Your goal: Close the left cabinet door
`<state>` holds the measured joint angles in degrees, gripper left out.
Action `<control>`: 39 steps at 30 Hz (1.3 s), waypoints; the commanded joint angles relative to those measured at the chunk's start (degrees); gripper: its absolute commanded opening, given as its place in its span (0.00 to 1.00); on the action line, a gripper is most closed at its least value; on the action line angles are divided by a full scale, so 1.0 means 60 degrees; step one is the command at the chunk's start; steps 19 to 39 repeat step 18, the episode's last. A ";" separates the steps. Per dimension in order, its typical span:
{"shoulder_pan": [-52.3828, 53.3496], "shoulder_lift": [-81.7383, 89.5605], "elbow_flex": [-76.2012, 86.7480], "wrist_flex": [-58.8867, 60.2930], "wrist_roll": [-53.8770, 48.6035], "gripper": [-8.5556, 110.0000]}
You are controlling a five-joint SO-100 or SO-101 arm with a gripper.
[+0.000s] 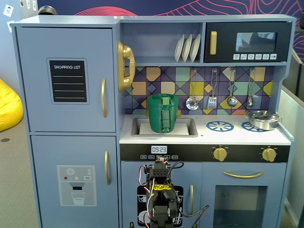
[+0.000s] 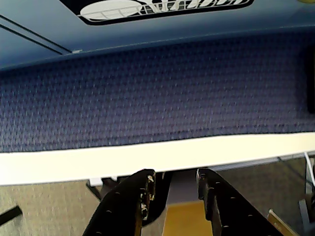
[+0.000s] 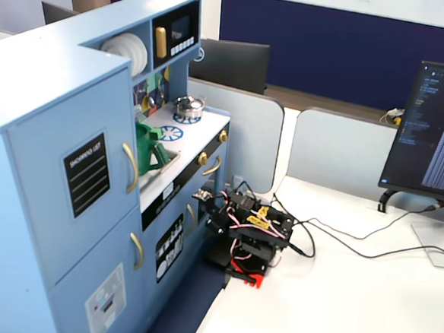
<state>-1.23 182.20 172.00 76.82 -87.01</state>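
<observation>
The left cabinet door [image 1: 66, 80] is light blue with a black "SHOPPING LIST" panel and a curved gold handle [image 1: 103, 98]. It sits flush with the cabinet front in both fixed views [image 3: 69, 179]. My arm [image 1: 161, 199] is folded low in front of the kitchen's lower middle door, far below and right of that door; it also shows in a fixed view [image 3: 250, 228]. In the wrist view my gripper [image 2: 174, 173] is open and empty, above a white table edge and a blue mat [image 2: 157, 93].
Below the door is a blue door with a dispenser graphic [image 1: 76, 183]. A gold toy phone [image 1: 124, 66] hangs beside the handle. A green pitcher [image 1: 163, 113] stands in the sink. A monitor [image 3: 438, 128] and cables [image 3: 339, 236] are on the white table.
</observation>
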 commanded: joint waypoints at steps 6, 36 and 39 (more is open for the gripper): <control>0.0454 -0.0015 -0.0044 0.1816 0.0088 0.09; 0.0542 -0.0015 -0.0044 0.1831 0.0088 0.12; 0.0542 -0.0015 -0.0044 0.1831 0.0088 0.12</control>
